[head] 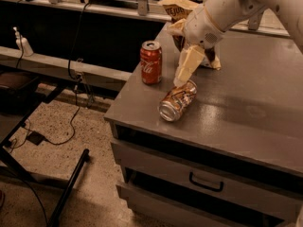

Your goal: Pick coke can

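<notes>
The coke can (150, 62) is red with white script and a silver top. It stands upright near the left edge of the grey cabinet top (246, 103). My gripper (180, 81) is cream-coloured and points down, a short way to the right of the coke can. Its tip is just above the far end of an orange-brown and silver can (177, 100) that lies on its side. The gripper holds nothing and is apart from the coke can.
A brown snack bag (182, 13) stands behind the gripper, partly hidden by the arm. The cabinet has drawers with a dark handle (206, 183) below. To the left are a floor with cables (57, 136), a low shelf and a dark stand leg.
</notes>
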